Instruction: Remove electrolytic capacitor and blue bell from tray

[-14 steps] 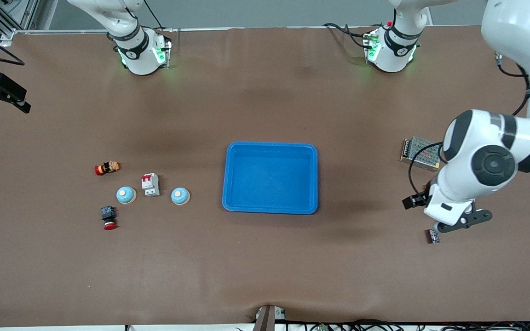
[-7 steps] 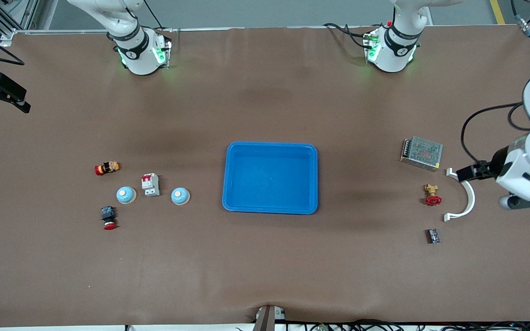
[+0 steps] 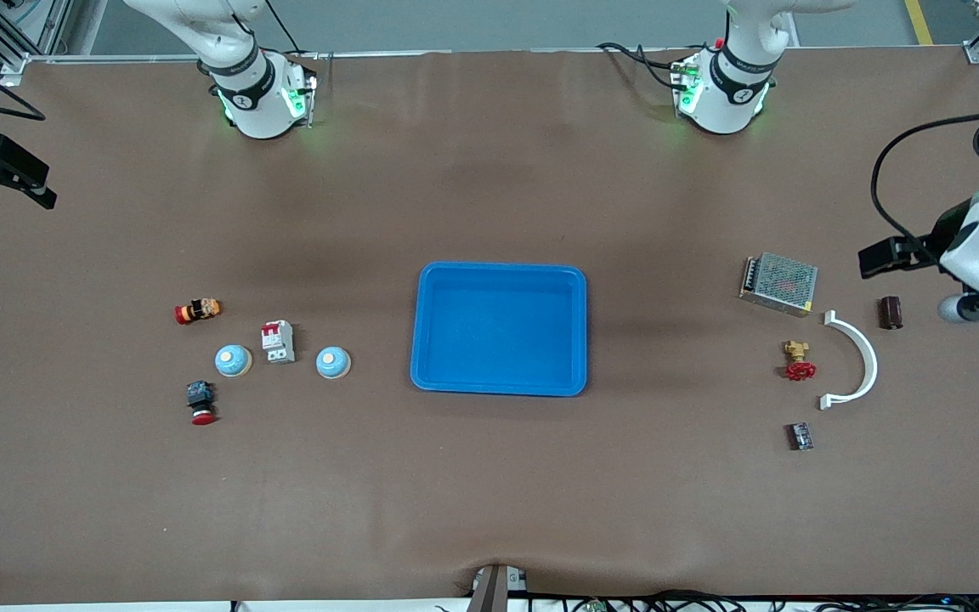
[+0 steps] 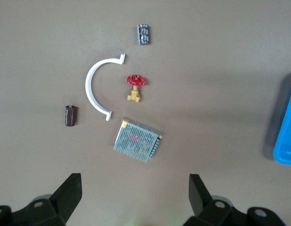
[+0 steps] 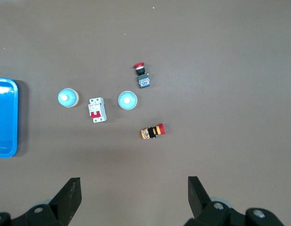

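Both grippers hang open and empty, high over the table. Going across the front view from the right arm's end: the right gripper [image 5: 131, 200] has its fingers spread wide above a cluster of small parts. A red-capped button switch [image 3: 197, 311] lies farthest from the front camera. Nearer lie two blue bells [image 3: 233, 360] [image 3: 333, 363] with a white circuit breaker [image 3: 278, 342] between them, and nearest lies a second red push button [image 3: 200, 403]. The blue tray [image 3: 498, 272] sits mid-table with nothing in it. Toward the left arm's end lie a metal mesh power supply [image 3: 778, 283], a brass valve with a red handwheel [image 3: 798, 360], a small dark chip board [image 3: 800, 436], and a white curved bracket [image 3: 859, 361]. The dark brown capacitor [image 3: 890, 312] lies just beside the bracket, apart from it. The left gripper [image 4: 135, 197], fingers wide apart, hovers over this end of the table near the capacitor.
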Action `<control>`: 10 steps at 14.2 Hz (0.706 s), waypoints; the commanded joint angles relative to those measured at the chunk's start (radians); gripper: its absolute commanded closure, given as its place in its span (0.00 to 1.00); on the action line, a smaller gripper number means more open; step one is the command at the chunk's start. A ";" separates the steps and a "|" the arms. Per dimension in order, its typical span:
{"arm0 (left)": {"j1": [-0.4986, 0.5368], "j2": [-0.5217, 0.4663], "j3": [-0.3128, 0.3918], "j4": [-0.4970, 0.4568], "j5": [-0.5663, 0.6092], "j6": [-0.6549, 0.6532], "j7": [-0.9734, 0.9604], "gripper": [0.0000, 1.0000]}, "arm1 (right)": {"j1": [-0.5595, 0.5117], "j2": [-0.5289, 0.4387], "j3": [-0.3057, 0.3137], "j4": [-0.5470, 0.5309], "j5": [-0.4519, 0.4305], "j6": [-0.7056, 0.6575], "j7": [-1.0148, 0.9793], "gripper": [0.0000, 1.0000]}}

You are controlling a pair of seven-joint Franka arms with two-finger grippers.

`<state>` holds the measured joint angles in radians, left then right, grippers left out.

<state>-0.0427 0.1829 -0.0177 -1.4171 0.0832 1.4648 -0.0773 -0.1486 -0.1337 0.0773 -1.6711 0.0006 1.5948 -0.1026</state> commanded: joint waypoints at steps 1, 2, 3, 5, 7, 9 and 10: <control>-0.011 -0.057 0.021 -0.022 -0.020 -0.043 0.050 0.00 | -0.014 -0.006 0.009 0.008 0.004 -0.013 -0.009 0.00; -0.011 -0.074 0.021 -0.023 -0.023 -0.056 0.053 0.00 | -0.014 -0.006 0.009 0.008 0.004 -0.013 -0.009 0.00; -0.008 -0.082 0.021 -0.026 -0.032 -0.063 0.060 0.00 | -0.014 -0.006 0.009 0.008 0.004 -0.013 -0.009 0.00; -0.006 -0.112 0.021 -0.051 -0.034 -0.057 0.074 0.00 | -0.014 -0.006 0.009 0.007 0.004 -0.013 -0.009 0.00; -0.005 -0.147 0.021 -0.088 -0.034 -0.032 0.105 0.00 | -0.014 -0.006 0.009 0.008 0.004 -0.013 -0.009 0.00; -0.003 -0.224 0.021 -0.198 -0.034 0.052 0.108 0.00 | -0.014 -0.006 0.009 0.008 0.004 -0.013 -0.009 0.00; -0.003 -0.271 0.021 -0.270 -0.036 0.102 0.108 0.00 | -0.014 -0.006 0.009 0.007 0.004 -0.013 -0.009 0.00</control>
<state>-0.0426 0.0326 -0.0085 -1.5201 0.0705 1.4733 0.0098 -0.1486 -0.1337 0.0773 -1.6711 0.0006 1.5940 -0.1026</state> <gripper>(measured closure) 0.000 0.000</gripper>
